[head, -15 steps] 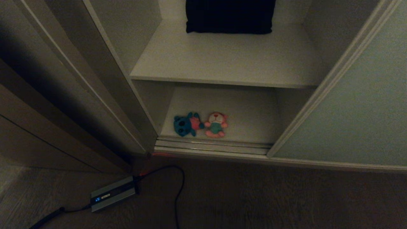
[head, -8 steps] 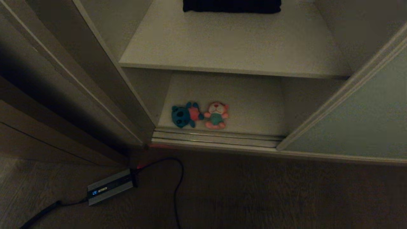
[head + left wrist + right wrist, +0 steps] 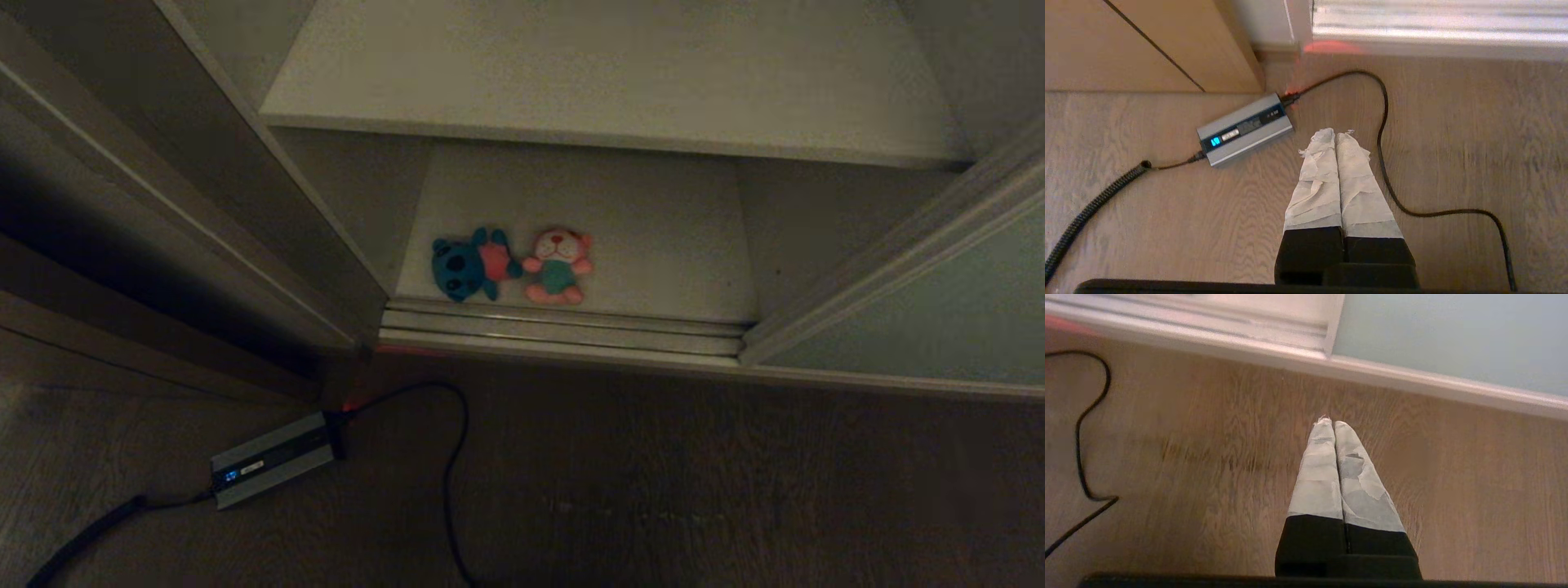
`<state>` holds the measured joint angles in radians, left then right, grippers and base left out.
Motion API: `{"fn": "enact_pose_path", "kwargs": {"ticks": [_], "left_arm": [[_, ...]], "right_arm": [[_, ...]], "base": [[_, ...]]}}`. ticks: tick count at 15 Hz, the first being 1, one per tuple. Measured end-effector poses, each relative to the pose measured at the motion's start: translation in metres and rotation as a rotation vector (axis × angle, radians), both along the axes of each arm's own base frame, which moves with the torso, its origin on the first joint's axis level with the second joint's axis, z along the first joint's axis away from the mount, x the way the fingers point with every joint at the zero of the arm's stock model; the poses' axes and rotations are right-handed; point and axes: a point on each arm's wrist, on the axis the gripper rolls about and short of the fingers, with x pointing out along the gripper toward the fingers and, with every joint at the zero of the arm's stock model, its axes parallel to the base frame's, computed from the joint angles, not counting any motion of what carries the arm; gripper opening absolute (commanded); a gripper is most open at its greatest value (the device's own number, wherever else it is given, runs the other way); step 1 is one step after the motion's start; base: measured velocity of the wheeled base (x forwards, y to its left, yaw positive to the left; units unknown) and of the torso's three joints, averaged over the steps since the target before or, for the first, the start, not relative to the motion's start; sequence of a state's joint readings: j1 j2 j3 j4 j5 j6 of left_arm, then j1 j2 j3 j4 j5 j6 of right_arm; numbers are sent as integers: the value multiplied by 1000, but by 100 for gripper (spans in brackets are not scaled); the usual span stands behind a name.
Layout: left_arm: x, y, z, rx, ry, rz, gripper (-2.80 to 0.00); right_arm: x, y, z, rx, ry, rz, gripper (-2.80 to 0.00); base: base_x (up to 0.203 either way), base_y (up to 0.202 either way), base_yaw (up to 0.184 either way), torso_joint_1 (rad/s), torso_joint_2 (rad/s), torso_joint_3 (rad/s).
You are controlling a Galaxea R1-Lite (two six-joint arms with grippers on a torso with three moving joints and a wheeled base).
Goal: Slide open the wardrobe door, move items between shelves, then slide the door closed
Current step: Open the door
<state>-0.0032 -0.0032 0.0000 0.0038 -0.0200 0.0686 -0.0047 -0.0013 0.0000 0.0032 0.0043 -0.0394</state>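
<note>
On the bottom shelf [image 3: 653, 245], blue toy [image 3: 465, 265] lies sideways; both hands [image 3: 1336, 132] [image 3: 1329, 422] clenched empty.

Floor [image 3: 653, 490]: wood-grain planks, dim in the head view.
Brown panel [image 3: 73, 327]: at 9 o'clock, wood-grain, with a dark seam.
Power brick [image 3: 273, 461]: grey box with a small blue light, on the floor at 7 o'clock.
Cable [image 3: 453, 441]: black, looping from the brick toward 6 o'clock.
Coiled cord [image 3: 1090, 208]: runs off the brick's other end.
Light: low, with a red glow by the brick's plug.
</note>
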Motion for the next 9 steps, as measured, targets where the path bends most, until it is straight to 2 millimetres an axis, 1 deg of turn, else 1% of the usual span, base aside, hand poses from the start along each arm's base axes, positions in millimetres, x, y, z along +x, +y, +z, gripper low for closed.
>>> {"fn": "enact_pose_path", "kwargs": {"ticks": [9], "left_arm": [[0,0,0,-1,-1,1,-280]], "right_arm": [[0,0,0,0,0,0,-280]], "base": [[0,0,0,3,2,-195]]}}
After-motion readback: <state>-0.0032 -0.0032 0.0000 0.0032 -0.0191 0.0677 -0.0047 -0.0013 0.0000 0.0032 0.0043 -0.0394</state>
